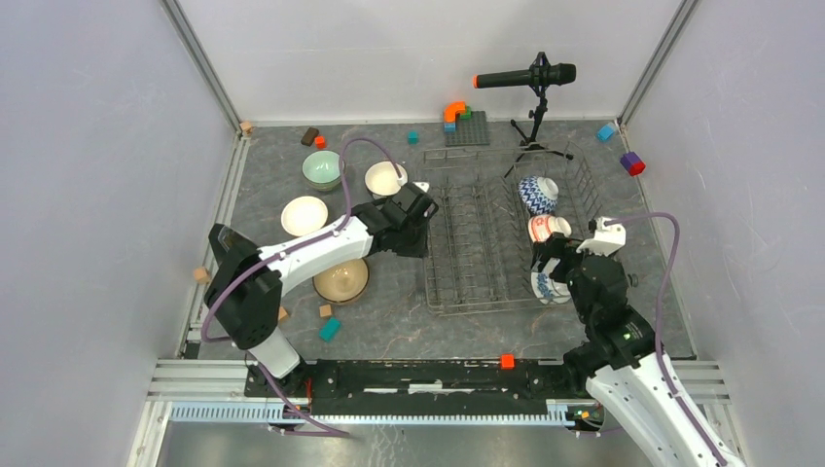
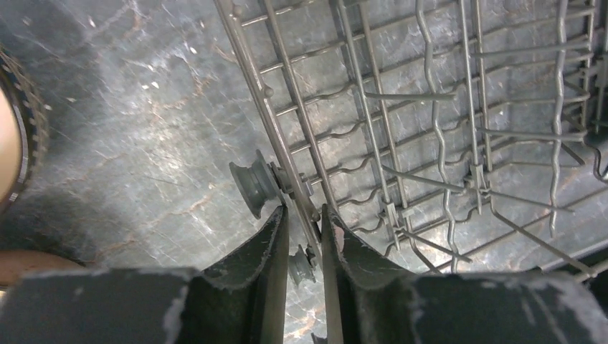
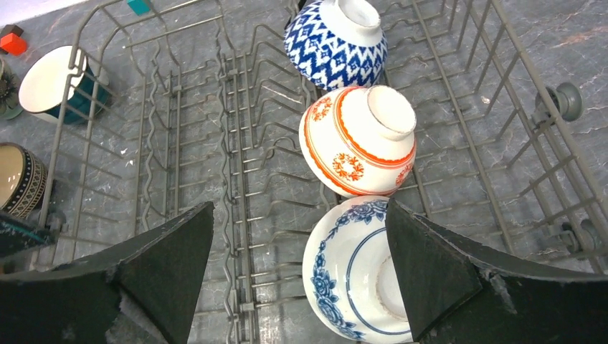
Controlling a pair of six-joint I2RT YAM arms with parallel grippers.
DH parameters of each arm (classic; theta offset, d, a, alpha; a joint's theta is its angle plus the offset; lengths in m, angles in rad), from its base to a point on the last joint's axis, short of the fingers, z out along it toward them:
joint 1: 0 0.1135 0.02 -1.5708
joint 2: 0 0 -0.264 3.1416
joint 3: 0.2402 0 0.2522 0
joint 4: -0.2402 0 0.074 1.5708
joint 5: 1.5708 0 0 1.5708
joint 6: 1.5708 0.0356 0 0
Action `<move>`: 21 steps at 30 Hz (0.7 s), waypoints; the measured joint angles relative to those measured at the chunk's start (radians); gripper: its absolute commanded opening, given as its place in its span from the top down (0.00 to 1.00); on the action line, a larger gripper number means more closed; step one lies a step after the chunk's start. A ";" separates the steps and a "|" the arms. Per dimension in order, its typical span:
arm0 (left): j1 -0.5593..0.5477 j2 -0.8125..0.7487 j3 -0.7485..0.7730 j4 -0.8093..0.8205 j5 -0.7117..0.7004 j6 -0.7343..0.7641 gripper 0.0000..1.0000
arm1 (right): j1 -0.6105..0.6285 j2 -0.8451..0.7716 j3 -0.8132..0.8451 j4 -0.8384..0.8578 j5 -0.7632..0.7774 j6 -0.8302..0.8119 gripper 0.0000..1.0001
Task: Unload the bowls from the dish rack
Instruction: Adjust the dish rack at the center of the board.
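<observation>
The grey wire dish rack (image 1: 467, 255) stands right of centre. Three bowls sit in its right side: a blue-white zigzag bowl (image 3: 335, 43), a red-white patterned bowl (image 3: 358, 140) and a white bowl with blue flowers (image 3: 351, 272). My right gripper (image 3: 300, 208) hangs open just above the flowered bowl, its right finger over the bowl's foot. My left gripper (image 2: 305, 211) is at the rack's left side, jaws drawn narrow around the rim wire (image 2: 252, 80) beside a rack wheel (image 2: 254, 188). Pale green (image 1: 322, 168), teal (image 1: 385, 179), cream (image 1: 304, 215) and brown speckled (image 1: 341, 280) bowls stand on the table.
A dark striped bowl (image 3: 18, 179) sits just left of the rack. A microphone tripod (image 1: 533, 144) stands at the rack's back edge. A grey studded plate (image 1: 469, 131) lies behind it. Small toy blocks (image 1: 330, 329) are scattered about. Walls close in on three sides.
</observation>
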State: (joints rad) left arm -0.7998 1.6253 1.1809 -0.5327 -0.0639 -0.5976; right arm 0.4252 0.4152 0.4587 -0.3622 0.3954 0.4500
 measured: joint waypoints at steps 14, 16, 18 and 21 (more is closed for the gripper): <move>0.024 0.149 0.190 -0.047 -0.136 0.075 0.72 | 0.000 -0.096 0.004 -0.042 -0.032 -0.022 0.05; 0.030 0.149 0.193 -0.036 -0.145 0.075 0.64 | 0.000 -0.107 0.002 -0.043 -0.034 -0.022 0.05; 0.032 0.148 0.195 -0.026 -0.147 0.076 0.52 | 0.000 -0.113 -0.002 -0.043 -0.035 -0.022 0.04; 0.030 0.131 0.196 -0.002 -0.150 0.079 0.34 | 0.000 -0.115 -0.021 -0.035 -0.036 -0.029 0.04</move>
State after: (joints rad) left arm -0.7700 1.7561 1.3773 -0.5343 -0.2134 -0.5182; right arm 0.4252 0.3004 0.4377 -0.3973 0.3592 0.4213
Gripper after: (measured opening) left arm 0.514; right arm 0.954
